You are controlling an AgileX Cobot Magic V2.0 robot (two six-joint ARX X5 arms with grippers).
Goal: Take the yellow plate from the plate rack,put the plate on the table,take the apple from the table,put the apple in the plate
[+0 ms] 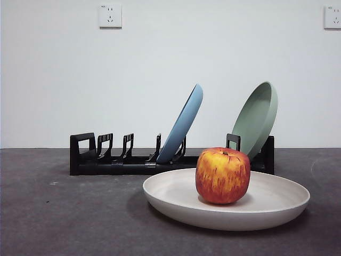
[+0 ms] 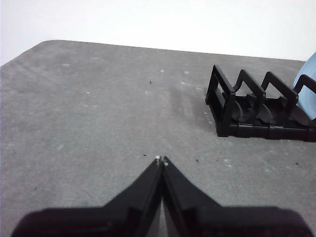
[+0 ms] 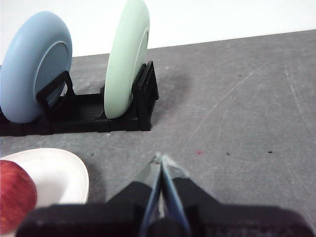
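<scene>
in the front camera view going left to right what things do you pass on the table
Plate rack's loop handle → light blue plate → apple in the yellow plate → sage green plate.

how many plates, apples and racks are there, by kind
plates: 3, the yellow plate, a light blue plate, a sage green plate
apple: 1
plate rack: 1
total: 5

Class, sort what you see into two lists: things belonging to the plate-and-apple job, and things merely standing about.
Belonging to the job: yellow plate, apple resting in it, plate rack, table.

Standing about: light blue plate, sage green plate, both leaning in the rack; wall sockets.
</scene>
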